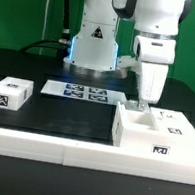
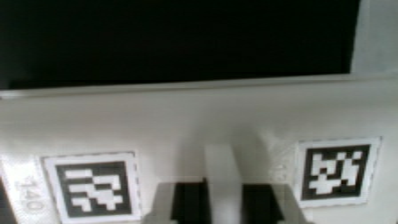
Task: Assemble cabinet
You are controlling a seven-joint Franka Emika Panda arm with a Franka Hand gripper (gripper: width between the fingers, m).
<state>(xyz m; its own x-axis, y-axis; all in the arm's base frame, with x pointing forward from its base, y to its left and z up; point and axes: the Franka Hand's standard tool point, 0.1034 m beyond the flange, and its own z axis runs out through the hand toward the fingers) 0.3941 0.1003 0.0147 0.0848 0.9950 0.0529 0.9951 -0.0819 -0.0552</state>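
My hand (image 1: 145,101) (image 2: 222,202) is down at the back of the cabinet box (image 1: 156,136) (image 2: 196,125), which sits on the exterior view's right of the black surface (image 1: 67,116). From the wrist camera I see the two dark fingers (image 2: 185,203) on either side of a thin upright white piece, with no gap that I can make out. I read it as closed on that piece, though the picture is blurred. Two black-and-white tags (image 2: 93,186) lie flat on the white face beyond the fingers, one to each side of the piece. In the exterior view the box also carries a tag on its near face (image 1: 159,150). The marker board (image 1: 81,91) lies flat behind the box, nearer the middle of the surface. A smaller white block (image 1: 12,94) with its own tag rests well apart, on the exterior view's left. A white ledge (image 1: 77,155) runs along the front edge.
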